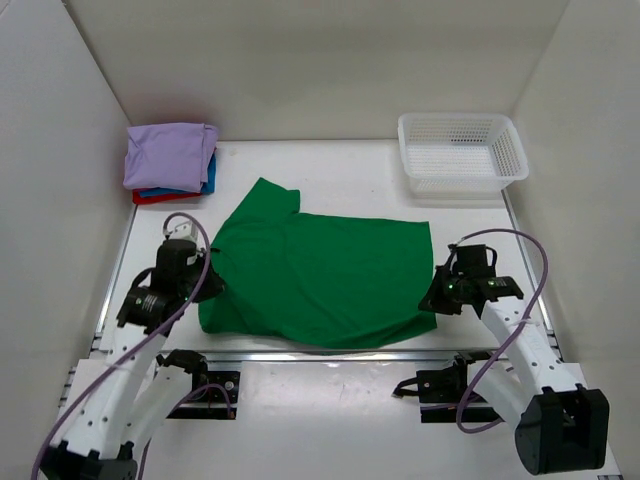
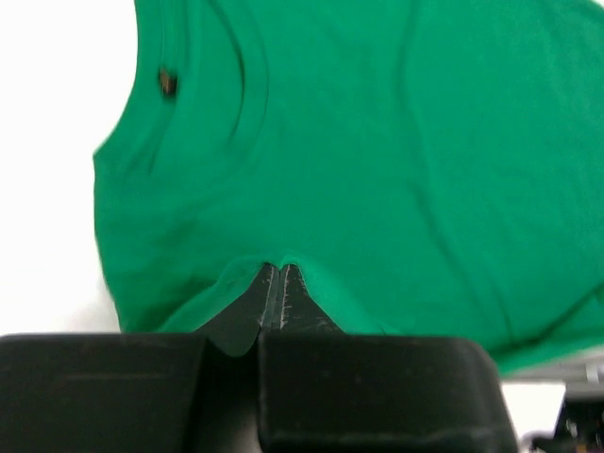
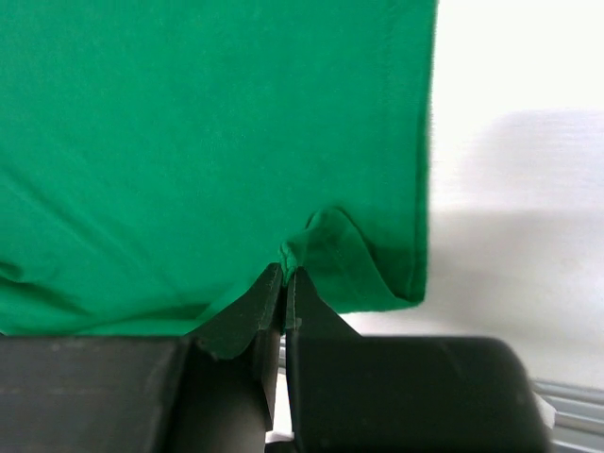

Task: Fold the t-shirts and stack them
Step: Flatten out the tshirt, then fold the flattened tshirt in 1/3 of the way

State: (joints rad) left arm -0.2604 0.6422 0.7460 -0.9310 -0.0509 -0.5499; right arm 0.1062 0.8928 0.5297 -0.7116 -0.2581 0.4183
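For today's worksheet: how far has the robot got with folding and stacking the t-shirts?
Done: a folded stack, lavender on top. In hand: left end effector and right end effector pinch edges of the spread green t-shirt. Left: folding it, then stacking it.

Shirt (image 1: 320,280): plain bright green
Stack (image 1: 170,158): lavender over blue over red
Basket (image 1: 465,182): white mesh
Table (image 1: 330,165): white

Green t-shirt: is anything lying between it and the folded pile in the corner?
Nothing visible. Only bare table lies between the green t-shirt and the folded pile; the white basket sits far right, off that path.
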